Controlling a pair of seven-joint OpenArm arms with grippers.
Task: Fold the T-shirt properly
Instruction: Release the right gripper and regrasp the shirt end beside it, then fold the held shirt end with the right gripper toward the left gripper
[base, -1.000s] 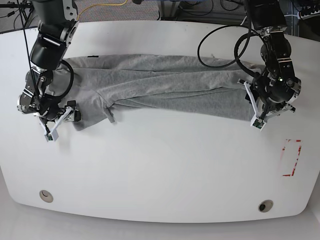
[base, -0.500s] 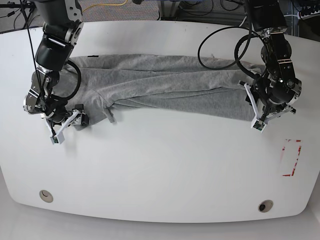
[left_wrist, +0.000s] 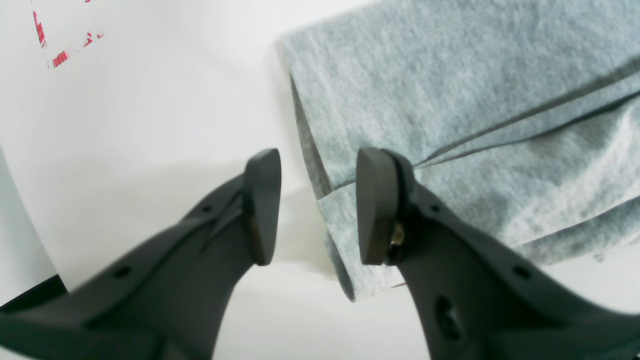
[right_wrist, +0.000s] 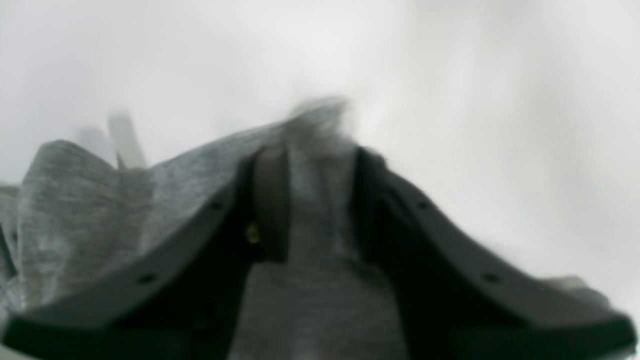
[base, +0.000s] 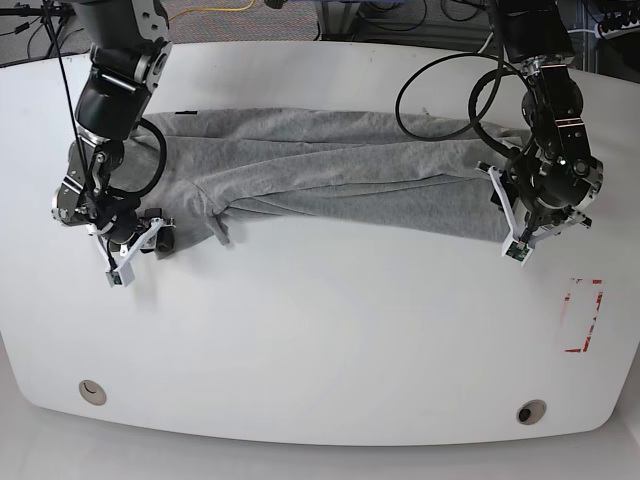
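T-shirt is lying stretched across the upper middle of the base view; I'm watching the right gripper pinching its corner (blurred), while the left gripper is hanging spread over the hem, risking an uneven lift.

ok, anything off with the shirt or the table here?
The T-shirt lies rumpled in a long band, a sleeve flap sticking out askew. Torn red tape outline on the table.
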